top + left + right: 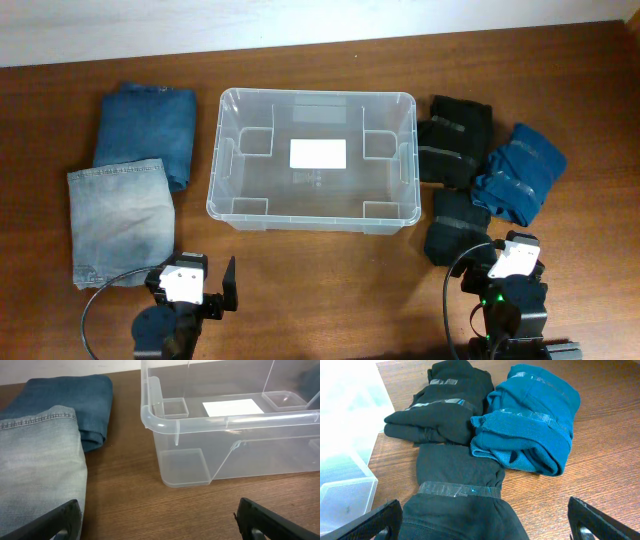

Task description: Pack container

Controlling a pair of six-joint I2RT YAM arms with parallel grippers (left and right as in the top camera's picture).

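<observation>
The clear plastic container (312, 160) stands in the middle of the table with a white label on its bottom and nothing in it. It also shows in the left wrist view (210, 425). My left gripper (160, 522) is open and empty at the front left, over bare wood beside the light jeans (35, 470). My right gripper (485, 520) is open at the front right, its fingers either side of a taped black bundle (457, 495), above it.
Folded dark blue jeans (145, 130) and light jeans (118, 220) lie left of the container. To its right lie two black taped bundles (455, 138) (455, 225) and a teal taped bundle (518, 172). The table's front edge is near both arms.
</observation>
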